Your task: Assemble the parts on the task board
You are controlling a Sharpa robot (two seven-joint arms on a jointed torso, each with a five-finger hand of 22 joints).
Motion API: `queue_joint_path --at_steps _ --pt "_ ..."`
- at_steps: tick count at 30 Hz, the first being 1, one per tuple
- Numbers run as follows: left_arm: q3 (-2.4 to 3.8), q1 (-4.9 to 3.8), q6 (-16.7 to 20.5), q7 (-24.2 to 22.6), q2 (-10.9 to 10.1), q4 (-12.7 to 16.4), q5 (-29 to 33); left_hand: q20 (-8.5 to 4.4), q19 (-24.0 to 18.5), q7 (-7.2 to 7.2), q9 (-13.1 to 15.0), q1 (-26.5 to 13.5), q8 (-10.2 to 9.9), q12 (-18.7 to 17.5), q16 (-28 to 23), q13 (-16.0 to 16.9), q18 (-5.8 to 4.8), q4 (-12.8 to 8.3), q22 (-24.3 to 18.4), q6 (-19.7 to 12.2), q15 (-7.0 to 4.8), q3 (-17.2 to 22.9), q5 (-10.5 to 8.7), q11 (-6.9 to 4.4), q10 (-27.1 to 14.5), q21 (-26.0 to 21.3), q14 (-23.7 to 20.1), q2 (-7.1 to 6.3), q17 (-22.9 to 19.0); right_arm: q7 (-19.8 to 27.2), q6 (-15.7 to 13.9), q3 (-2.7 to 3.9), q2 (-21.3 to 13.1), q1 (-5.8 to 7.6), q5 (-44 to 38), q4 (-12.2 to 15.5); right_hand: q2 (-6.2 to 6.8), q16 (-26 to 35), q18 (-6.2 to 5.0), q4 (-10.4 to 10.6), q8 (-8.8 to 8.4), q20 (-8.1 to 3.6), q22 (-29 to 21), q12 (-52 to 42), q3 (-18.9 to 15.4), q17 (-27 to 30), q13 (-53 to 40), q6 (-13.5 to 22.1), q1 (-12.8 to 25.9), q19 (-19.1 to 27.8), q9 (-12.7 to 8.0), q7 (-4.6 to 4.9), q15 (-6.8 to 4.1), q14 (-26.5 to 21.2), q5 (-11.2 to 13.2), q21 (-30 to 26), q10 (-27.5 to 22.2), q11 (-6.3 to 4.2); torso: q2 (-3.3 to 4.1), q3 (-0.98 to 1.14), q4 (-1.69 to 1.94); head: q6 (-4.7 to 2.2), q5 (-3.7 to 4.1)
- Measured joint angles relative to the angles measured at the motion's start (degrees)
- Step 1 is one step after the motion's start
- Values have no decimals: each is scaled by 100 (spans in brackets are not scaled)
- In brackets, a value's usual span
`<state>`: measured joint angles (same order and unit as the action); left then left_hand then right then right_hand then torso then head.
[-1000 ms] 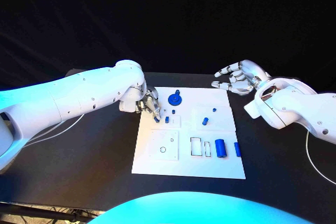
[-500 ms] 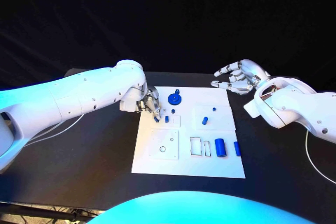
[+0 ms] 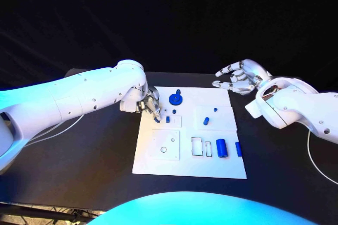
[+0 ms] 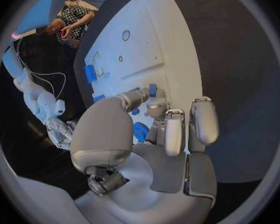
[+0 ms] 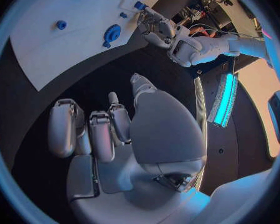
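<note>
The white task board (image 3: 184, 164) lies mid-table. My left hand (image 3: 148, 107) is over the board's far left part, and its thumb and a finger pinch a small blue peg (image 4: 152, 89) just above the board (image 4: 140, 45). That peg (image 5: 140, 5) also shows at the left hand's (image 5: 160, 29) fingertips in the right wrist view. A blue gear-like disc (image 3: 176, 99) lies just beyond it. Another blue peg (image 3: 206, 121), a blue cylinder (image 3: 222, 148) and a shorter blue piece (image 3: 239, 150) lie further right. My right hand (image 3: 239, 76) hovers past the board's far right corner, fingers spread and holding nothing.
The board has a round hole (image 3: 164, 150) near its left side and two rectangular slots (image 3: 202, 147) beside the cylinder. White cables (image 3: 60, 130) trail off the table's left, and another cable (image 3: 313, 161) runs at its right. Black table surrounds the board.
</note>
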<state>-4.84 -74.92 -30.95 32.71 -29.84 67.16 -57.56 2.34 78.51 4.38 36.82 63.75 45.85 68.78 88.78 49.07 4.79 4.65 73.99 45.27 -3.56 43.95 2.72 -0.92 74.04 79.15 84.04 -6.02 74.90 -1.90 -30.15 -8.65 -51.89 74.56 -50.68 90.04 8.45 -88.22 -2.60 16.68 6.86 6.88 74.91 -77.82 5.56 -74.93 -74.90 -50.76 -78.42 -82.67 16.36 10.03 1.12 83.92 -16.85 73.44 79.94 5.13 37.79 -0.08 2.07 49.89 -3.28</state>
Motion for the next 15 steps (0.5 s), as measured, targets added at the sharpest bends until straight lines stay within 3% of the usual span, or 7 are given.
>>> queue_joint_path --at_steps 15 --pt "1 0 -22 0 9 -5 -32 0 0 0 0 -1 14 0 0 0 0 -1 -1 0 0 0 -8 0 0 0 0 -1 0 1 0 0 1 0 -3 1 0 0 0 0 0 0 4 0 0 -2 0 0 0 0 -16 0 0 0 -24 0 0 0 0 -1 2 8 5"
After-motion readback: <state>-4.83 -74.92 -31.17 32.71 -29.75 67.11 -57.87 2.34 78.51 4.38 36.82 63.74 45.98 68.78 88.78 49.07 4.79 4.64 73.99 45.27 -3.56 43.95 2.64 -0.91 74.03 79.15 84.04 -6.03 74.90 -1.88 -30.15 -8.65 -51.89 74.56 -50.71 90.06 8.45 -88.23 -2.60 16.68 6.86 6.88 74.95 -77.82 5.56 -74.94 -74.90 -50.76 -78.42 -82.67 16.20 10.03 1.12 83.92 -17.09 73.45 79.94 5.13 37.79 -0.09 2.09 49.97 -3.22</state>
